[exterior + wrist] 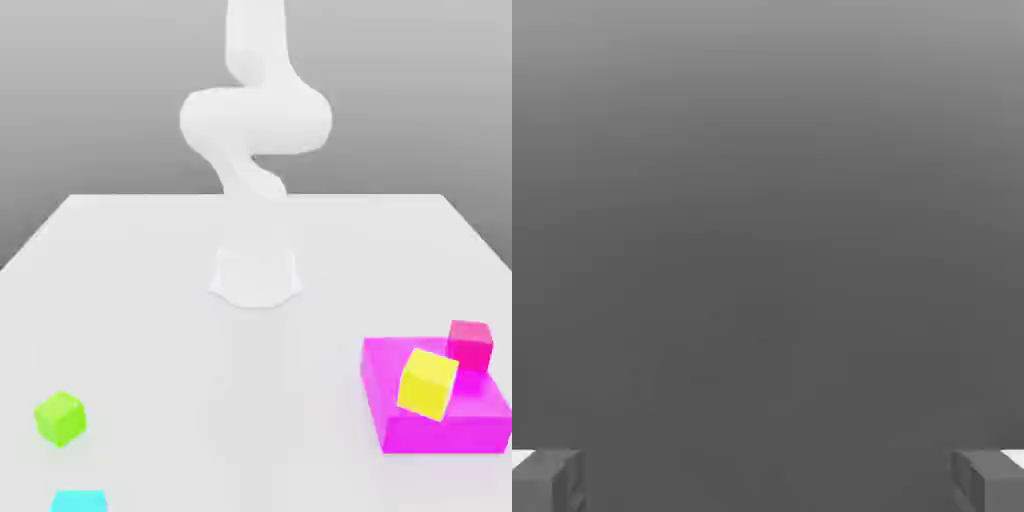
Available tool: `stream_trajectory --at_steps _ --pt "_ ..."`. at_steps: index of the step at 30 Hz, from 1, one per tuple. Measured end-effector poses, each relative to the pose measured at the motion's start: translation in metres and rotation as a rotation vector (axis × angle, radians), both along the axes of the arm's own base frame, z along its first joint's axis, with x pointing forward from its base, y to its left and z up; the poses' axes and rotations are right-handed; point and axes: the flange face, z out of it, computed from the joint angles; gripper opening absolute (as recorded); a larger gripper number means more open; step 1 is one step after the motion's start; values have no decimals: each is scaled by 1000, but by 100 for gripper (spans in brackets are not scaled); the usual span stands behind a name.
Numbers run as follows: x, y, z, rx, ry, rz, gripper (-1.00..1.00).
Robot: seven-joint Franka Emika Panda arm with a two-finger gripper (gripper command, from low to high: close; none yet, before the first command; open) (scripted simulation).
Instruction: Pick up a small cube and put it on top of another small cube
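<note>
With our gripper's (pixel 768 485) fingers spread wide and nothing between them, we see the white arm (pixel 256 120) standing folded above its base, beyond the cubes. On the table (pixel 230 400), toward the exterior view's right, a yellow cube (pixel 428 384) and a pink cube (pixel 470 345) are at a magenta block (pixel 445 434), while a green cube (pixel 61 418) sits at the left, near a cyan cube (pixel 79 502) cut by the lower edge.

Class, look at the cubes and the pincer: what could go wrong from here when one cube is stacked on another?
The yellow cube sits tilted on the magenta block, so it might slip when grasped. The pink cube is close by it and could get knocked. The open pincer may meet the green cube at an awkward angle.
</note>
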Motion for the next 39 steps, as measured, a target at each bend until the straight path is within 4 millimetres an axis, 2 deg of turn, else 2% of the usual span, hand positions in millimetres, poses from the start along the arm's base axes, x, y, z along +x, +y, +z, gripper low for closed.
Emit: stream_trajectory --at_steps 4,8,12,16,20,24,30,34,35,39 --pt "49 -20 -48 -16 99 -2 0" --pt "90 -42 -101 -27 195 -2 0" --pt "123 -66 -160 -33 291 -1 0" --pt "147 -92 -223 -35 386 1 0" --pt "160 -122 -291 -29 482 -4 0" --pt "166 -143 -362 -23 576 9 0" --pt "155 -176 -471 -4 717 23 0" --pt "152 -181 -534 0 739 26 0" --pt "151 -181 -546 0 739 26 -100" --pt "151 -181 -546 1 740 26 -100"
